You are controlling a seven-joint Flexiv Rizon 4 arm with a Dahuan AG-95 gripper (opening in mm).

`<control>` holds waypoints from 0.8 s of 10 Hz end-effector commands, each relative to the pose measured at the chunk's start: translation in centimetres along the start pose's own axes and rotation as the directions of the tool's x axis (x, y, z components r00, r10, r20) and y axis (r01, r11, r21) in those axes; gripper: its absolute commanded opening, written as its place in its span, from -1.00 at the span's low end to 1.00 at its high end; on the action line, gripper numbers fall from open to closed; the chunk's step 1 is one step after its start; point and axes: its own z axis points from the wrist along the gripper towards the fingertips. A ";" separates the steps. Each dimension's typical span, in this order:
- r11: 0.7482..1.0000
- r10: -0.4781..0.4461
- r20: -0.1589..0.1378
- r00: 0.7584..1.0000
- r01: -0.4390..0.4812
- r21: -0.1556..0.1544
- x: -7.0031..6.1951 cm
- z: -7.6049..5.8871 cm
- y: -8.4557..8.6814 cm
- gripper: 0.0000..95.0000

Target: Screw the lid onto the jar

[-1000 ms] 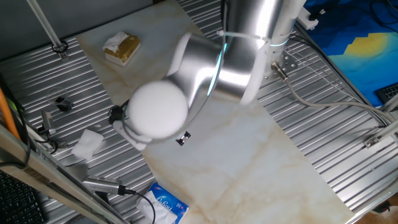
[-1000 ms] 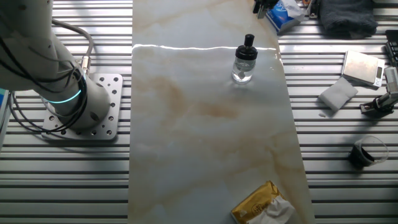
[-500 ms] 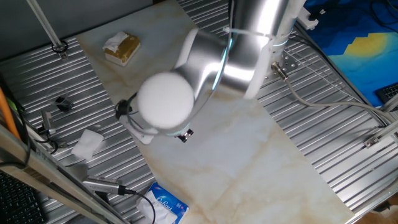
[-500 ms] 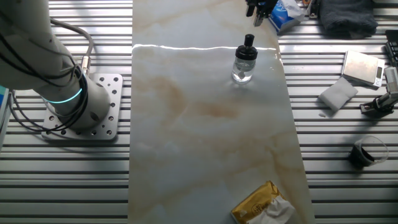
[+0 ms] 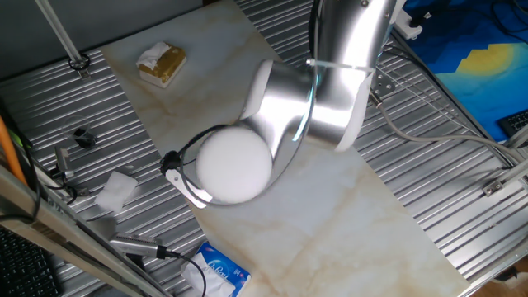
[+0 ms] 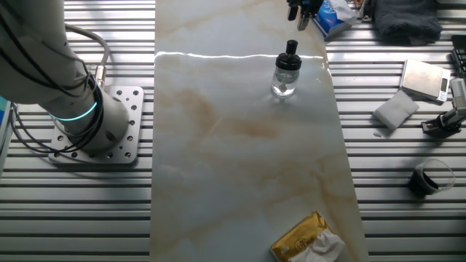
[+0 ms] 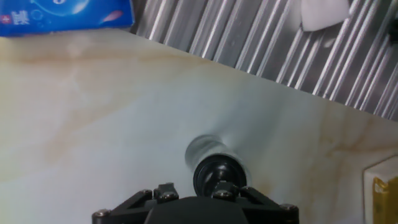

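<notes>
A marble-patterned board (image 6: 240,145) is laid over a ribbed metal table (image 6: 408,218). A gold tissue packet with crumpled white tissue (image 6: 306,240) is seen near one end of the board. A blue tissue packet (image 6: 331,16) lies at the opposite end. On the ribs, a white wad of tissue (image 6: 395,110), a small scale (image 6: 426,78), a clear cup with dark contents and dark cloth (image 6: 404,18) are placed.

Silver arm (image 5: 330,91), cyan ring, white round cap
</notes>
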 end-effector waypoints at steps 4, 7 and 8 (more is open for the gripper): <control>1.000 -0.013 0.017 1.000 0.013 0.001 0.1 0.9 -0.3 0.20; 0.999 -0.009 0.003 1.000 0.009 0.037 0.1 1.5 -0.3 0.20; 0.999 -0.007 0.001 1.000 0.007 0.044 0.1 1.6 -0.3 0.20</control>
